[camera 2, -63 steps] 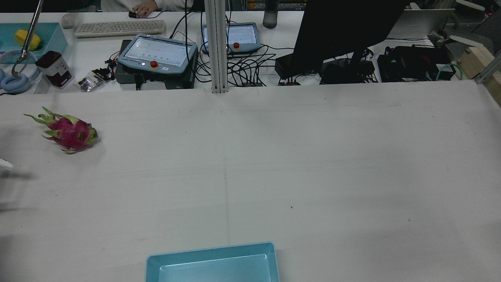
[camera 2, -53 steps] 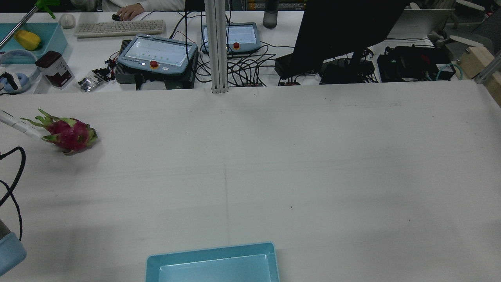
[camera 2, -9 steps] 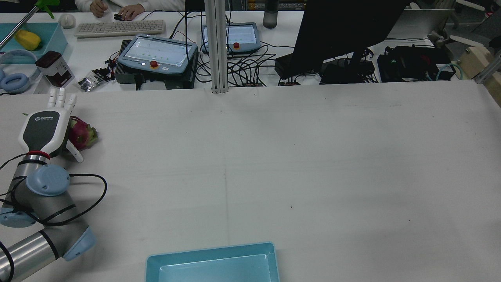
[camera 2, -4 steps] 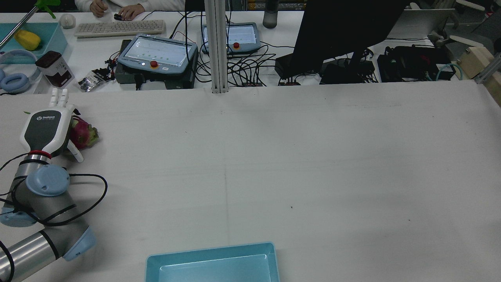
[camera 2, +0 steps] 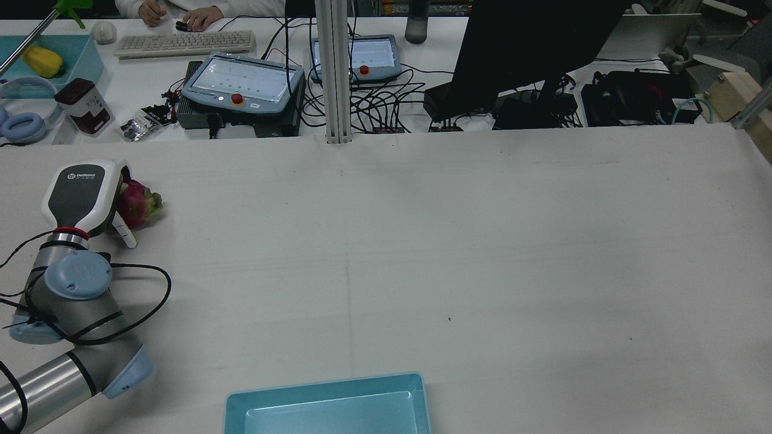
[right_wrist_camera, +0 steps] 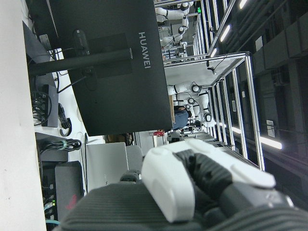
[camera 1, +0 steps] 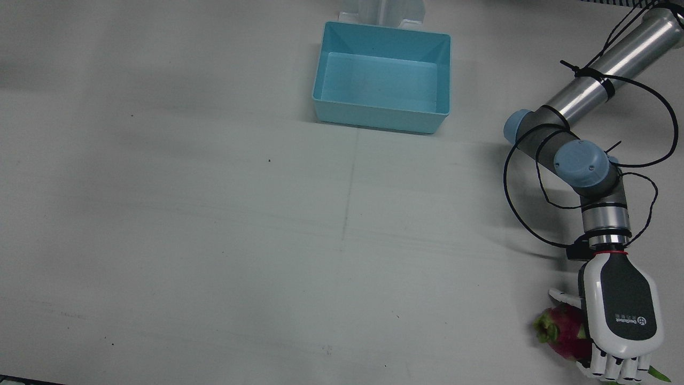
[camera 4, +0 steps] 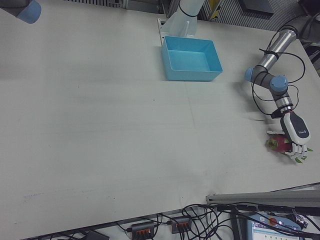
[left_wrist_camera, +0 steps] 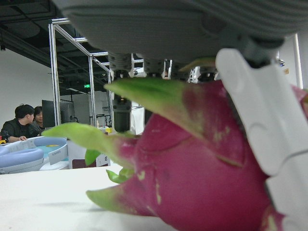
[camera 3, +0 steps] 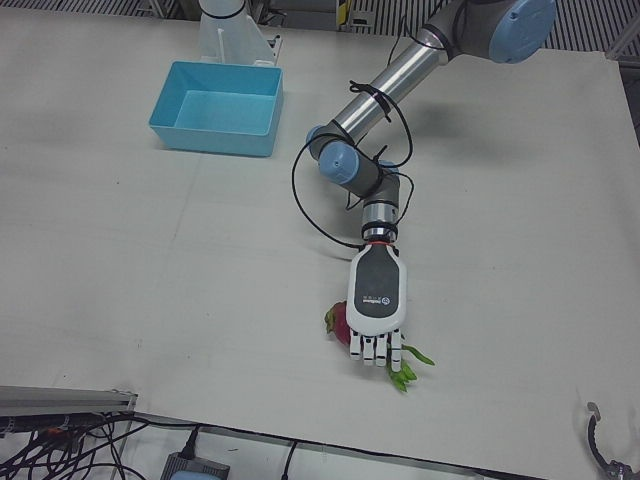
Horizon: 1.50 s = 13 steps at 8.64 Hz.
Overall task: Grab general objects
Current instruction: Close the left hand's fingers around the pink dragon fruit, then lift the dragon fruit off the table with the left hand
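Note:
A pink dragon fruit [camera 1: 561, 329] with green scales lies near the table's edge on my left arm's side; it also shows in the rear view [camera 2: 140, 204] and the left-front view [camera 3: 340, 322]. My left hand [camera 1: 620, 315] lies over it, palm down, fingers curled over its far side and the thumb [left_wrist_camera: 260, 120] pressed against its near side. The fruit [left_wrist_camera: 202, 183] rests on the table. My right hand [right_wrist_camera: 192, 187] shows only in its own view, raised off the table, holding nothing.
A light blue bin [camera 1: 374, 115] stands at the robot's side of the table, in the middle. Beyond the far edge are two teach pendants [camera 2: 244, 81], a monitor [camera 2: 531, 48], cables and a metal post [camera 2: 335, 72].
My left hand has come in over the dragon fruit. In the last second its fingers curled down around the fruit, and the fruit shifted slightly toward the table's middle.

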{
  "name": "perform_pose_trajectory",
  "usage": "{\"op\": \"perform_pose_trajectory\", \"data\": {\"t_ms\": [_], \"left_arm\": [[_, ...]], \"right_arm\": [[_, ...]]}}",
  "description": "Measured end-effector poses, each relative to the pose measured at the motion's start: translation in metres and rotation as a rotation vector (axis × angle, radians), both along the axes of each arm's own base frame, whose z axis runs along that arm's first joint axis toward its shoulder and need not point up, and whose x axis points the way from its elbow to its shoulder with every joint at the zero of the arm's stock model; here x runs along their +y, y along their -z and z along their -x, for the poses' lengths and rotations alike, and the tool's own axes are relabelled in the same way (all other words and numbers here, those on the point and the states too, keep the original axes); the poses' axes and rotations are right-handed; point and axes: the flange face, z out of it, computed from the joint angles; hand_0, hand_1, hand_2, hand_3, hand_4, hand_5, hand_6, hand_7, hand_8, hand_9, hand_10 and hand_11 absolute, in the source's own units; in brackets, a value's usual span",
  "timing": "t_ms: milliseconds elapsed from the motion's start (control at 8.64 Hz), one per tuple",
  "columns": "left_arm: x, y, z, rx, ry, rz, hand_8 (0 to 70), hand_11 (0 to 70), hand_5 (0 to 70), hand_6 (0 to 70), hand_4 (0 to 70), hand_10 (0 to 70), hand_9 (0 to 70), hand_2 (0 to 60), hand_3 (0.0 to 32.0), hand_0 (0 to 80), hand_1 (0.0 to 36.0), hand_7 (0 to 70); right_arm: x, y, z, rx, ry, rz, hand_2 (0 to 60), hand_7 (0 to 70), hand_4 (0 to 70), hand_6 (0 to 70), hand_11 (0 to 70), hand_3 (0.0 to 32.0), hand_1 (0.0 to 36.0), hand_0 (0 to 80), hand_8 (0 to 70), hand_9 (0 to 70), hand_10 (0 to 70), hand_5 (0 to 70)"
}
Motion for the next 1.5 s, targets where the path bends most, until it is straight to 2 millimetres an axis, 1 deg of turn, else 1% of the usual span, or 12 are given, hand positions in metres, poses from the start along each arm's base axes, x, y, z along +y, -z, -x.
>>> {"op": "perform_pose_trajectory", "data": {"t_ms": [116, 231, 347, 463, 579, 694, 810, 926, 1157, 1273, 1388, 1504], "left_arm": [[-0.001, 0.002, -0.001, 0.000, 0.000, -0.002, 53.9, 70.0, 70.0, 63.6, 60.0, 51.9, 70.0, 25.8, 0.0, 35.9, 0.0, 70.0], [-0.001, 0.004, -0.001, 0.002, -0.001, -0.004, 56.6, 70.0, 70.0, 66.7, 63.1, 56.9, 70.0, 26.9, 0.0, 35.4, 0.0, 70.0], [-0.002, 0.009, -0.001, 0.007, -0.001, -0.006, 57.6, 70.0, 70.0, 67.0, 63.3, 59.9, 70.0, 28.1, 0.0, 35.2, 0.0, 70.0], [-0.001, 0.023, 0.002, 0.017, 0.001, -0.012, 55.3, 70.0, 70.0, 63.4, 59.0, 58.1, 70.0, 27.1, 0.0, 34.7, 0.0, 70.0], [0.000, 0.047, 0.006, 0.038, 0.004, -0.029, 53.1, 70.0, 70.0, 59.7, 53.9, 56.3, 70.0, 25.8, 0.0, 33.2, 0.0, 70.0], [0.001, 0.073, 0.015, 0.075, 0.013, -0.057, 51.3, 70.0, 70.0, 56.7, 50.4, 54.3, 70.0, 24.4, 0.0, 32.9, 0.0, 70.0], [-0.001, 0.095, 0.028, 0.148, 0.028, -0.088, 50.2, 70.0, 70.0, 55.2, 48.5, 53.9, 70.0, 23.8, 0.0, 33.4, 0.0, 70.0], [-0.002, 0.105, 0.037, 0.250, 0.030, -0.109, 50.1, 70.0, 70.0, 54.8, 48.0, 54.3, 70.0, 23.0, 0.0, 33.9, 0.0, 70.0], [-0.009, 0.112, 0.049, 0.399, -0.051, -0.119, 50.7, 70.0, 70.0, 56.4, 50.2, 53.2, 70.0, 23.8, 0.0, 35.2, 0.0, 70.0], [-0.023, 0.119, 0.061, 0.457, -0.128, -0.144, 51.0, 70.0, 70.0, 58.1, 53.4, 52.4, 70.0, 23.4, 0.0, 37.2, 0.0, 70.0], [-0.040, 0.127, 0.075, 0.561, -0.218, -0.197, 50.7, 68.6, 70.0, 58.2, 55.2, 49.5, 70.0, 23.3, 0.0, 37.3, 0.0, 70.0], [-0.053, 0.131, 0.083, 0.700, -0.297, -0.252, 50.7, 63.8, 70.0, 58.5, 58.3, 46.2, 70.0, 22.3, 0.0, 38.0, 0.0, 70.0]], "right_arm": [[0.000, 0.000, 0.000, 0.000, 0.000, 0.000, 0.0, 0.0, 0.0, 0.0, 0.0, 0.0, 0.0, 0.0, 0.0, 0.0, 0.0, 0.0], [0.000, 0.000, 0.000, 0.000, 0.000, 0.000, 0.0, 0.0, 0.0, 0.0, 0.0, 0.0, 0.0, 0.0, 0.0, 0.0, 0.0, 0.0], [0.000, 0.000, 0.000, 0.000, 0.000, 0.000, 0.0, 0.0, 0.0, 0.0, 0.0, 0.0, 0.0, 0.0, 0.0, 0.0, 0.0, 0.0], [0.000, 0.000, 0.000, 0.000, 0.001, 0.000, 0.0, 0.0, 0.0, 0.0, 0.0, 0.0, 0.0, 0.0, 0.0, 0.0, 0.0, 0.0], [0.000, 0.000, 0.000, 0.000, 0.001, 0.000, 0.0, 0.0, 0.0, 0.0, 0.0, 0.0, 0.0, 0.0, 0.0, 0.0, 0.0, 0.0], [0.000, 0.000, 0.000, 0.000, 0.001, 0.000, 0.0, 0.0, 0.0, 0.0, 0.0, 0.0, 0.0, 0.0, 0.0, 0.0, 0.0, 0.0], [0.000, 0.000, 0.000, 0.000, 0.000, 0.000, 0.0, 0.0, 0.0, 0.0, 0.0, 0.0, 0.0, 0.0, 0.0, 0.0, 0.0, 0.0], [0.000, 0.000, -0.001, 0.000, -0.001, 0.000, 0.0, 0.0, 0.0, 0.0, 0.0, 0.0, 0.0, 0.0, 0.0, 0.0, 0.0, 0.0], [0.000, 0.000, 0.000, 0.000, 0.000, 0.000, 0.0, 0.0, 0.0, 0.0, 0.0, 0.0, 0.0, 0.0, 0.0, 0.0, 0.0, 0.0], [0.000, 0.000, 0.000, 0.000, 0.000, 0.000, 0.0, 0.0, 0.0, 0.0, 0.0, 0.0, 0.0, 0.0, 0.0, 0.0, 0.0, 0.0], [0.000, 0.000, 0.000, 0.000, 0.000, 0.000, 0.0, 0.0, 0.0, 0.0, 0.0, 0.0, 0.0, 0.0, 0.0, 0.0, 0.0, 0.0], [0.000, 0.000, 0.000, 0.000, 0.000, -0.001, 0.0, 0.0, 0.0, 0.0, 0.0, 0.0, 0.0, 0.0, 0.0, 0.0, 0.0, 0.0]]}}
